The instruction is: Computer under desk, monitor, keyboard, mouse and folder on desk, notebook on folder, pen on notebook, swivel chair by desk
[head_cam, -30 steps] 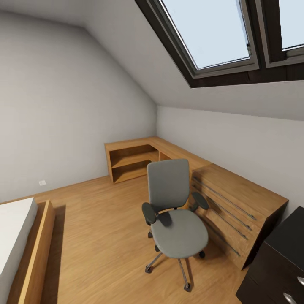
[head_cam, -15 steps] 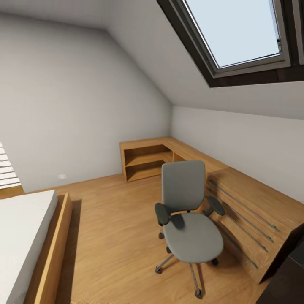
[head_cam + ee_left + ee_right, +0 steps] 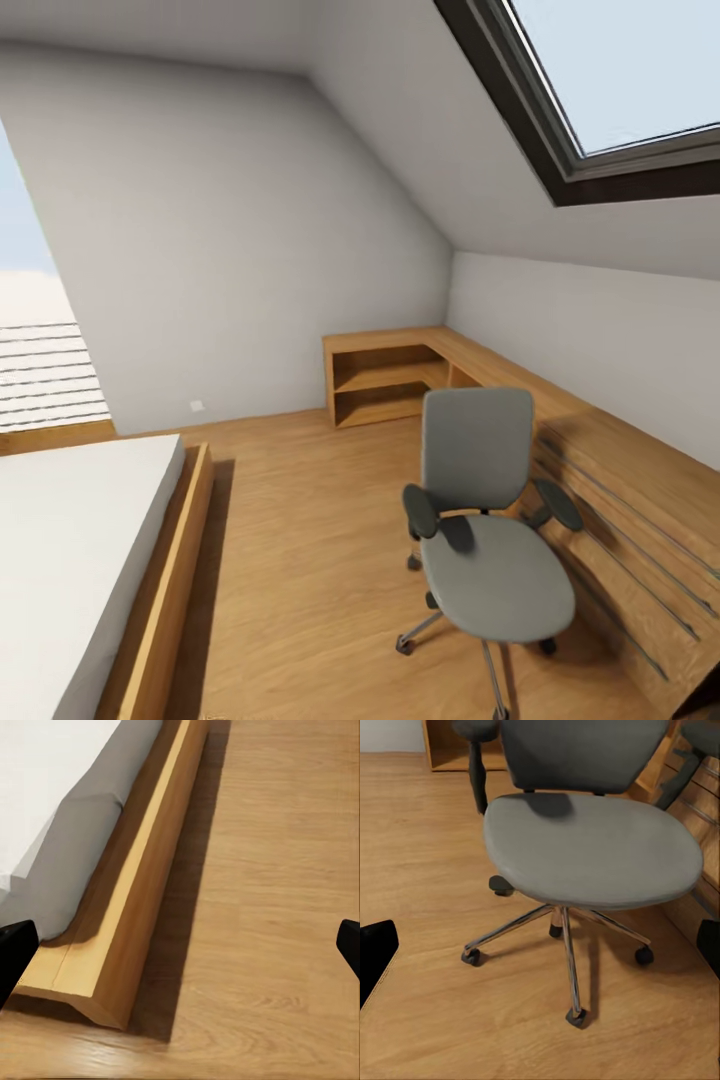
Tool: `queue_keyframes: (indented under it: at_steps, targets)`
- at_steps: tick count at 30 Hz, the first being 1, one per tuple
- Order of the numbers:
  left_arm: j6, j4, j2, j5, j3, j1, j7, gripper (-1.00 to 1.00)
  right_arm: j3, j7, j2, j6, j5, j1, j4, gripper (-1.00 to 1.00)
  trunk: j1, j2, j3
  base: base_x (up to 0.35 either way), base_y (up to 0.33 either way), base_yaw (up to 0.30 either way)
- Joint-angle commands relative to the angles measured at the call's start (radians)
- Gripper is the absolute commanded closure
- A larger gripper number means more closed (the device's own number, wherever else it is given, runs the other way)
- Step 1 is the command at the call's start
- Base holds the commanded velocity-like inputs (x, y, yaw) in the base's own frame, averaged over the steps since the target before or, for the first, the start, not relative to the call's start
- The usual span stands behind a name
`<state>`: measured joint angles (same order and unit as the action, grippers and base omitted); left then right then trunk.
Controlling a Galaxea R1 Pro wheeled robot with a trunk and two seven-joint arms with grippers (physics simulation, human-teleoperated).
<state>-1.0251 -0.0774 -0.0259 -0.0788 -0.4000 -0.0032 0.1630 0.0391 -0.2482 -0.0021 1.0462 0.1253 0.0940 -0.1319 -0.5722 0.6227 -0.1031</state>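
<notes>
We are facing chair [image 3: 490, 520], standing beside dresser [image 3: 640, 500], seat bare. Both grippers [image 3: 180, 945] [image 3: 540, 952] spread, holding nothing. Risk: we are turning near bed [image 3: 90, 560]; base clipping frame.

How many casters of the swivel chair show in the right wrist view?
4 on the swivel chair: front, left, right, one further back.

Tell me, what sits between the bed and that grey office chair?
Only bare wooden floor, as the head view shows: it runs from the bed frame to the swivel chair, with nothing lying on it.
</notes>
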Motion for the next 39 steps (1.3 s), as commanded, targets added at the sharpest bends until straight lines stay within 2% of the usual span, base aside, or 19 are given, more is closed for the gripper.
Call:
queue_keyframes:
  at_steps: [1, 14, 30, 39]
  targets:
    - [-0.001, -0.001, 0.000, -0.009, -0.001, 0.000, 0.009, -1.00, 0.004, -0.011, -0.001, 0.001, 0.008, 0.000, 0.001, -1.00, 0.000, 0.001, -0.002, 0.100, 0.000, 0.273]
    - [0.000, -0.001, -0.002, -0.009, 0.000, 0.000, 0.009, -1.00, 0.004, -0.010, -0.003, 0.001, 0.008, 0.000, 0.002, -1.00, 0.000, 0.001, -0.002, 0.272, 0.000, 0.243]
    - [0.000, -0.001, -0.002, -0.009, 0.000, 0.000, 0.009, -1.00, 0.004, -0.010, -0.001, 0.001, 0.008, 0.000, 0.003, -1.00, 0.000, 0.001, -0.002, 0.322, 0.003, 0.013]
    - [0.000, -0.001, -0.002, -0.009, 0.000, 0.000, 0.009, -1.00, 0.004, -0.011, 0.001, 0.001, 0.008, 0.000, 0.003, -1.00, 0.000, 0.001, -0.002, 0.323, 0.131, 0.020]
